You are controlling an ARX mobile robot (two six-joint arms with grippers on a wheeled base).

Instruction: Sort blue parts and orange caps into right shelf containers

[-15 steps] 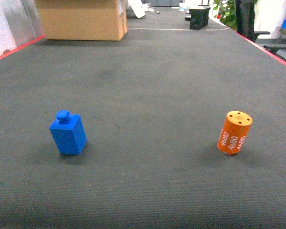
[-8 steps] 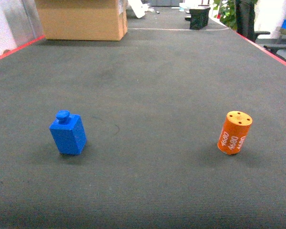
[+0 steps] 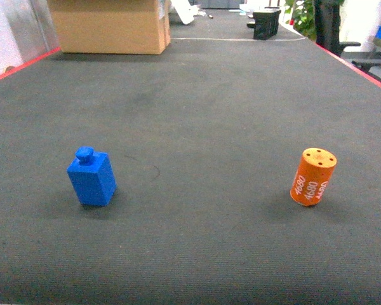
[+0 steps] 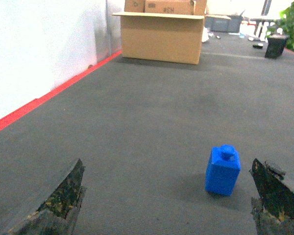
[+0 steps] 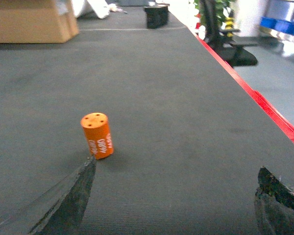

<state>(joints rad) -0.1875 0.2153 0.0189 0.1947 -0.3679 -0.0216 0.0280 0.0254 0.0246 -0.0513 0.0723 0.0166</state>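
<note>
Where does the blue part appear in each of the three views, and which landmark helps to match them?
Head view: the blue part stands upright on the dark floor, left of centre.
Left wrist view: lower right, just inside the right fingertip of the open left gripper.
Right wrist view: not in it; only the orange cap shows.
Shared landmark: the cardboard box at the far left.
</note>
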